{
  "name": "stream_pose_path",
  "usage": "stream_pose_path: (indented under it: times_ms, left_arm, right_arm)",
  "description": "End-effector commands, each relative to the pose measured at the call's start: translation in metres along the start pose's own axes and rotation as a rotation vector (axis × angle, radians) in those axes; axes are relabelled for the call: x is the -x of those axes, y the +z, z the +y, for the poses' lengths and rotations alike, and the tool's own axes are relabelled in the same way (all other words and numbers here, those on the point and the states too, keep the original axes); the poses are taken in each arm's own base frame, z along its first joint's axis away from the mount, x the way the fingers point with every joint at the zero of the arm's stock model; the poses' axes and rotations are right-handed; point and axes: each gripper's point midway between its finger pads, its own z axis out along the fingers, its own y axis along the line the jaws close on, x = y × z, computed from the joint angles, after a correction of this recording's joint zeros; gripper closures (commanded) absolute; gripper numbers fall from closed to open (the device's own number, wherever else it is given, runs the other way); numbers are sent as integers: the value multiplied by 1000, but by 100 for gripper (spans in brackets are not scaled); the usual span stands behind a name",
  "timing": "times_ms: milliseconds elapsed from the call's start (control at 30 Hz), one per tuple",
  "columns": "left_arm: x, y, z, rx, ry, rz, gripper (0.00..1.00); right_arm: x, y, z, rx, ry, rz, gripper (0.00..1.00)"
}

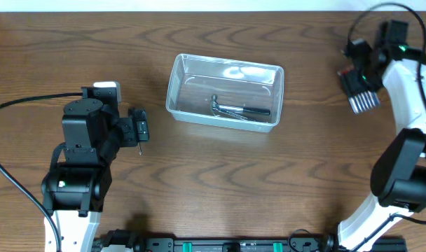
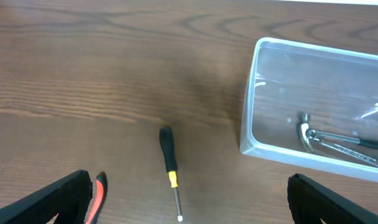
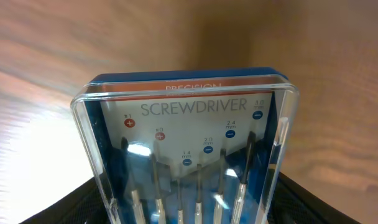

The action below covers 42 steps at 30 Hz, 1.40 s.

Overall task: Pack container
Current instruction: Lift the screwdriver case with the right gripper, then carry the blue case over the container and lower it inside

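Note:
The clear plastic container (image 1: 172, 89) sits at the table's middle back and holds a metal hammer (image 1: 230, 108) with a black grip. It also shows in the left wrist view (image 2: 246, 118), with the hammer (image 2: 310, 134) inside. My left gripper (image 1: 139, 130) is open and empty, left of the container. In the left wrist view its jaws (image 2: 189, 202) hover over a small screwdriver with a black handle and yellow band (image 2: 169, 162). My right gripper (image 1: 354, 74) is at the far right back, shut on a clear precision screwdriver set case (image 1: 363, 99), which fills the right wrist view (image 3: 189, 143).
A red-handled tool (image 2: 97, 194) lies on the table by my left finger, mostly hidden. The small screwdriver's tip pokes out below my left gripper in the overhead view (image 1: 140, 149). Black cables run at the left edge (image 1: 24, 103) and top right.

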Motion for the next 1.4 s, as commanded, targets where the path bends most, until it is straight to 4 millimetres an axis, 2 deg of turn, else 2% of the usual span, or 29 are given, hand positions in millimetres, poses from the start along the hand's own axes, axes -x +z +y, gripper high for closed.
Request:
stream_pose_path:
  times_ms: [0,133,233,300,367,567,667,800,1100,1367]
  left_arm:
    - [7,-6,3,15,5,-19,2]
    - [4,-6,4,16,5,-3,2]
    - [-1,-6,4,17,6,16,2]
    - [-4,-6,4,18,6,27,2]
    - [-4,-6,4,18,6,26,2]
    - [-3,-6,4,17,6,22,2]
    - [-3,-6,4,18,6,23,2]
    - [-3,-6,4,17,6,23,2]
    - [-3,-6,4,17,6,23,2]
    - [-3,-6,4,18,6,25,2]
  right_arm:
    - [35,-23,19,7,0,-67,99]
    - [65,-50,50,21,-82,-118,99]
    - [88,-72,83,46,-157,-169,99]
    - [103,-88,116,95,-218,-214,99]
    - [112,-103,157,159,-303,-252,99]
    - [112,-123,261,215,-643,-294,99]
    - [114,-123,298,227,-789,-327,99]
    - [117,-101,317,250,-860,-319,99]
    - [101,-20,322,365,-865,-176,99]
    - [83,22,332,407,-887,-79,99]
